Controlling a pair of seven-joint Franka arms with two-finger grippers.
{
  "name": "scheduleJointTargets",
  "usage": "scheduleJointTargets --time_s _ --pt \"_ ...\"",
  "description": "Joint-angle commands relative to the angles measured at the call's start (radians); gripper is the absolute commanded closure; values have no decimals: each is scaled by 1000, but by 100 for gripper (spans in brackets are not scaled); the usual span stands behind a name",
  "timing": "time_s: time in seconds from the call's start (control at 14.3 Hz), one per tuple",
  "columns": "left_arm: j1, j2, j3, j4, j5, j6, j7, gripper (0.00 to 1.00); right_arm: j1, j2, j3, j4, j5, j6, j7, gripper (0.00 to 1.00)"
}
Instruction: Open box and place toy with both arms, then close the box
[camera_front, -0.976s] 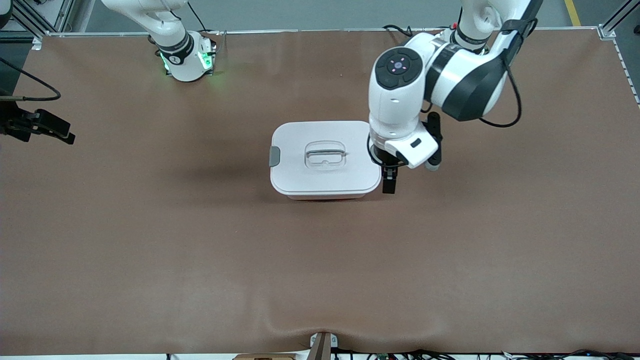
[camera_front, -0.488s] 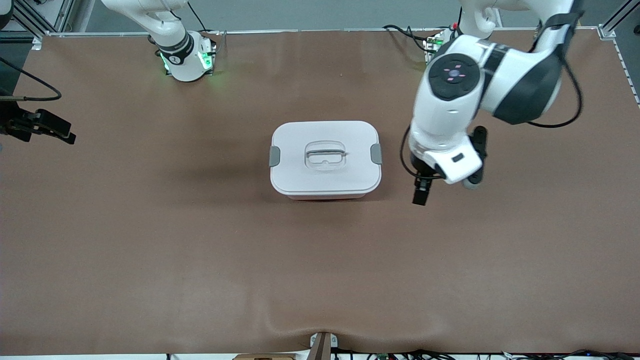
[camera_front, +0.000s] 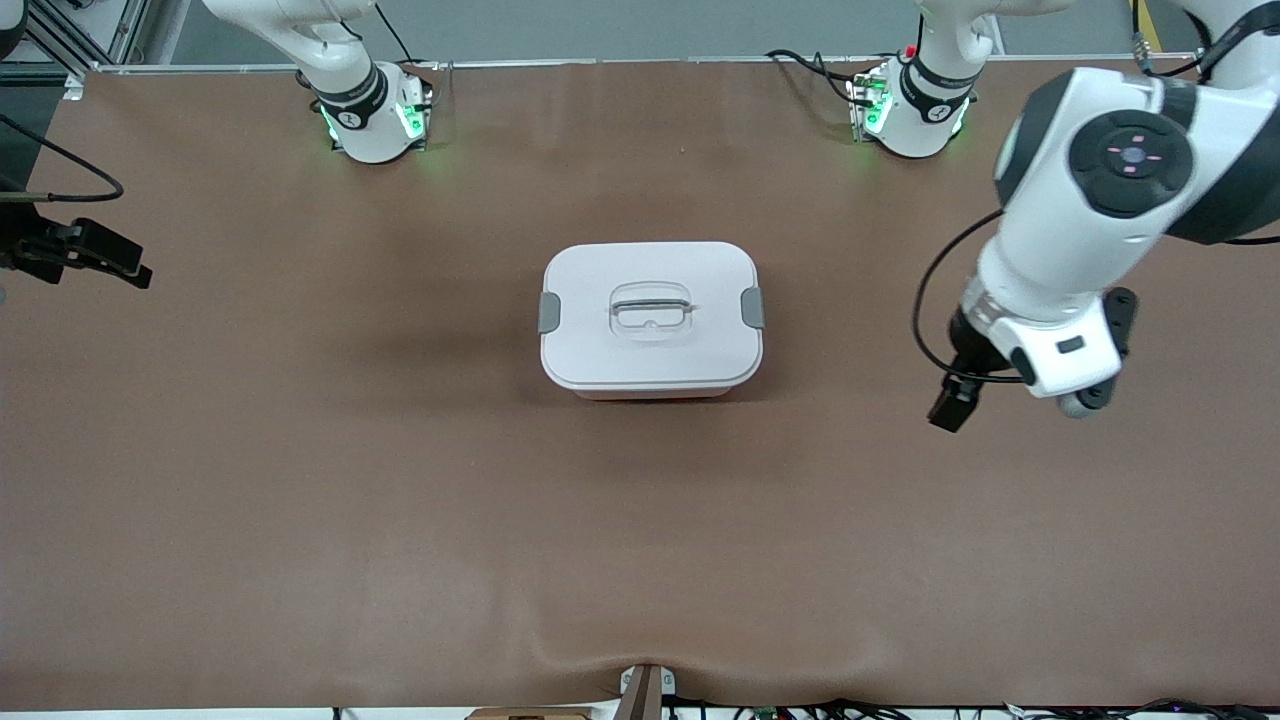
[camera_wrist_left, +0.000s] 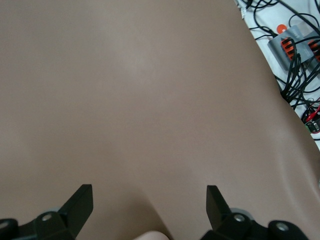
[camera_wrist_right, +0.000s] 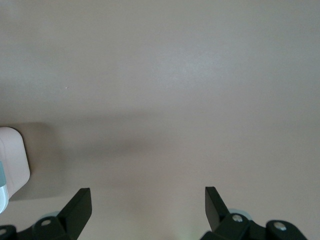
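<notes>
The box (camera_front: 651, 318) sits closed at mid-table, its white lid (camera_front: 690, 275) on and a grey clip (camera_front: 549, 312) at each end. My left gripper (camera_wrist_left: 149, 199) hangs over bare brown mat (camera_front: 400, 500) toward my left arm's end, fingers spread wide, holding nothing. My right gripper (camera_wrist_right: 148, 200) waits at my right arm's end, likewise wide open and empty.
</notes>
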Motion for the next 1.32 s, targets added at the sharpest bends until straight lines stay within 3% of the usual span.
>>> scheduleJointTargets --time_s 0.0,0.42,0.7,0.91,1.25 --pt "78 -28 -23 -5 -15 -16 199 0 -8 6 6 14 2 -13 2 0" --pt "91 -63 110 -4 -26 -107 702 0 0 6 6 14 2 -13 5 0" --pt "86 -103 230 -4 -242 -121 877 0 -2 6 6 14 2 -13 5 0" --pt "50 -136 320 -5 -273 -163 1024 0 -2 6 6 14 2 -13 3 0" --pt "31 -205 365 -13 -261 -251 1218 0 -2 6 6 13 2 -13 3 0"
